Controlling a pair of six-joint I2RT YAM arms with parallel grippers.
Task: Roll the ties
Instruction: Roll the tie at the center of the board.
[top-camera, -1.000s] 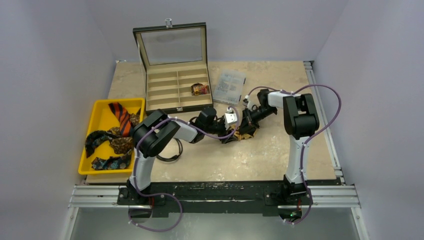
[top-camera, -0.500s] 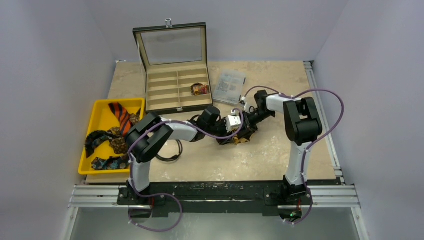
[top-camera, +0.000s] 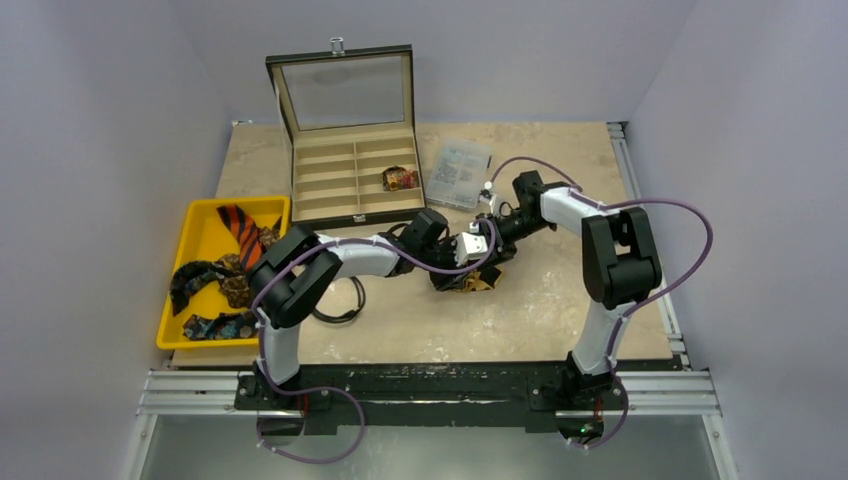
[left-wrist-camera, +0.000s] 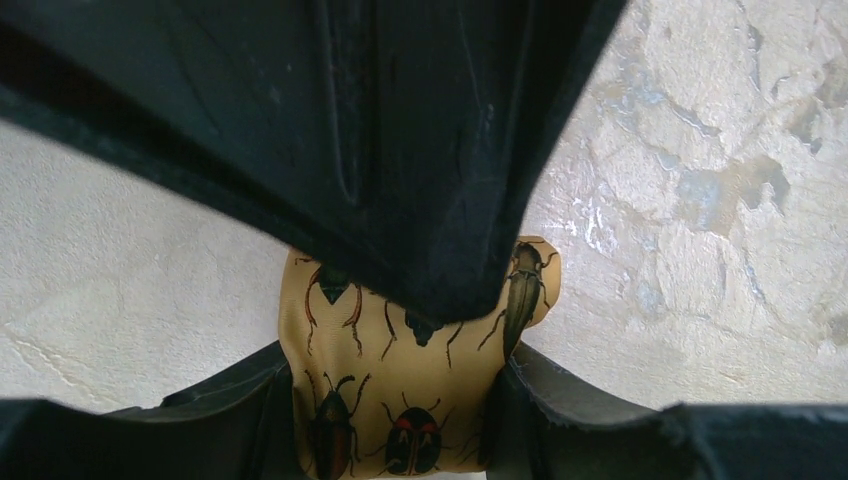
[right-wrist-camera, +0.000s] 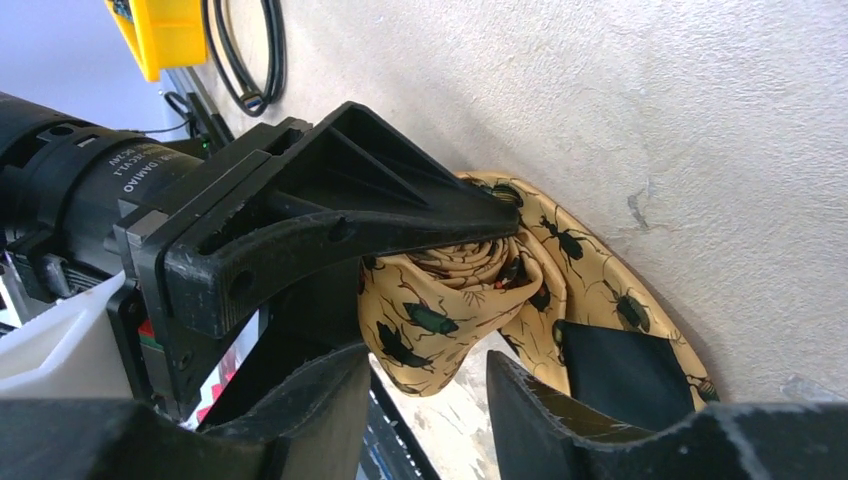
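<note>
Top view: both arms meet over the beige marbled tabletop (top-camera: 520, 310), off the near right corner of the black-framed, glass-lidded compartment case (top-camera: 325, 180), on its arm-base side. Only a tan scrap shows beneath them.

Left wrist view: the tan-gold fabric necktie printed with dark beetles (left-wrist-camera: 400, 430) fills the gap of the left gripper (left-wrist-camera: 393, 380) and touches both fingers. The jaws are partly closed and clamped on the fabric.

Only the right wrist view shows the shape: a loose coil of a few turns, with an unrolled tail flat on the tabletop and a dark lining patch exposed. The right gripper (right-wrist-camera: 425, 375) has its jaws parted with bare tabletop between them, gripping nothing. The coil sits just beyond its tips.

An orange black-striped tie (top-camera: 240, 232) and some darker ones lie in the yellow plastic tray (top-camera: 205, 225) beside the case's left end.
</note>
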